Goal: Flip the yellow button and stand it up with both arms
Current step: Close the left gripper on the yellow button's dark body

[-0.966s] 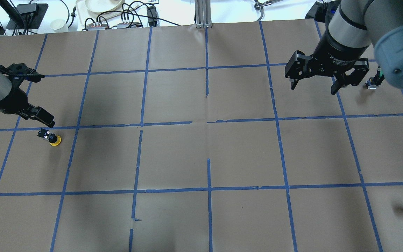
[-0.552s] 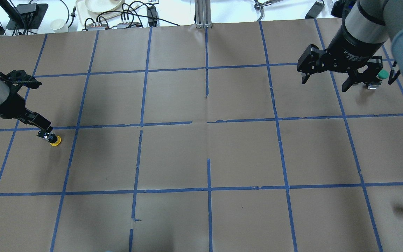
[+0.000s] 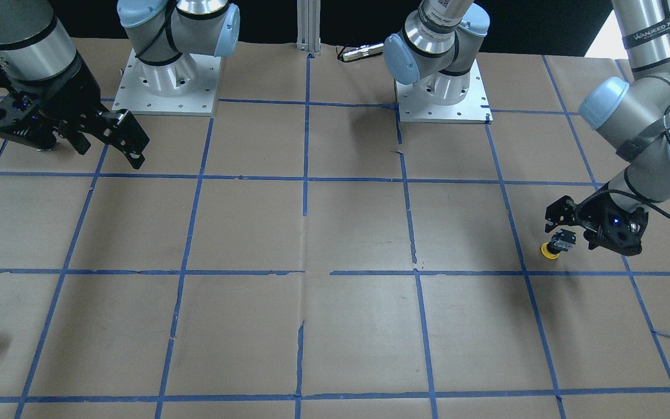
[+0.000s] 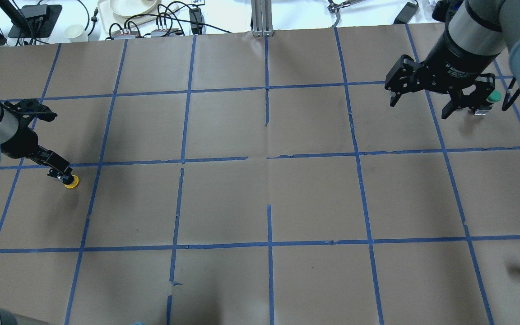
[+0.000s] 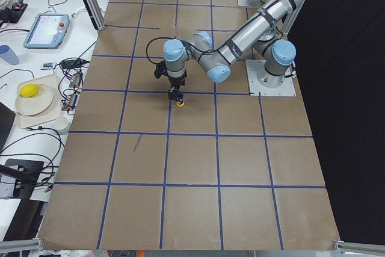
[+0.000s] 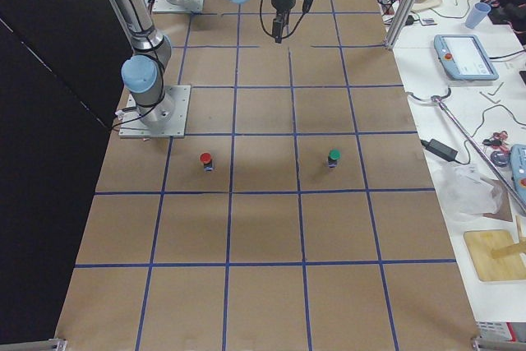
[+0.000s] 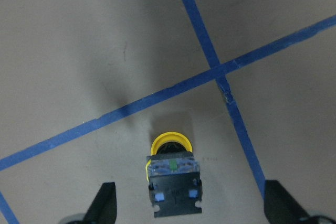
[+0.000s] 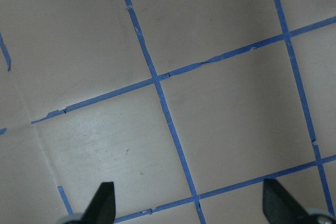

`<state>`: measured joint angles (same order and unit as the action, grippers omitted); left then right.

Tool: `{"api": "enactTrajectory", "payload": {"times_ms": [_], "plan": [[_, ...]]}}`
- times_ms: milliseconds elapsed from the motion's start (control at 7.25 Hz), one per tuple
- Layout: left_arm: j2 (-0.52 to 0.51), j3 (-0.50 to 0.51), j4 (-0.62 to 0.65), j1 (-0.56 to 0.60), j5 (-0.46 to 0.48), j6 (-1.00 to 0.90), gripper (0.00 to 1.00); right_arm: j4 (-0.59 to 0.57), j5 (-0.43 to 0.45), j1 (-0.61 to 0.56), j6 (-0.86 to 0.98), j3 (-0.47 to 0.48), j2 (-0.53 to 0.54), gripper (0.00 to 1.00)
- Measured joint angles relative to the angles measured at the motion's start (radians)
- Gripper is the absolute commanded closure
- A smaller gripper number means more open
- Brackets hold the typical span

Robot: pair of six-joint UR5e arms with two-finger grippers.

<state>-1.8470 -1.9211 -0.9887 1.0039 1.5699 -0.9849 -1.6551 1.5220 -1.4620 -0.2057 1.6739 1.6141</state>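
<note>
On the desk (image 4: 260, 203), the right end effector (image 4: 419, 108) hangs spread wide, well apart from the work. The left end effector (image 3: 578, 231) is also wide and still coming down above the yellow button (image 7: 172, 174), switch body toward the wrist, cap away. I'd centre on the blocky body's flat sides, not the round cap, then close.

Overhead and front-facing cameras opposite one another, both high over the same taped table (image 4: 314, 198); wrist cameras downward
</note>
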Motion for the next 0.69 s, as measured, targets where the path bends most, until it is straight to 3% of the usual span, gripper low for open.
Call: {"api": "enactTrajectory", "payload": {"times_ms": [138, 276, 414, 690], "plan": [[-0.023, -0.003, 0.029, -0.001, 0.002, -0.035, 0.04, 0.001, -0.001, 0.000, 0.000, 0.001, 0.002, 0.00], [-0.036, -0.005, 0.043, -0.002, 0.003, -0.065, 0.14, 0.002, -0.001, 0.000, 0.000, 0.001, 0.004, 0.00], [-0.041, -0.007, 0.049, -0.002, 0.004, -0.077, 0.18, 0.002, -0.001, 0.000, 0.000, 0.001, 0.004, 0.00], [-0.042, -0.008, 0.051, -0.002, 0.008, -0.085, 0.18, 0.003, 0.001, -0.001, -0.001, 0.001, 0.001, 0.00]]}}
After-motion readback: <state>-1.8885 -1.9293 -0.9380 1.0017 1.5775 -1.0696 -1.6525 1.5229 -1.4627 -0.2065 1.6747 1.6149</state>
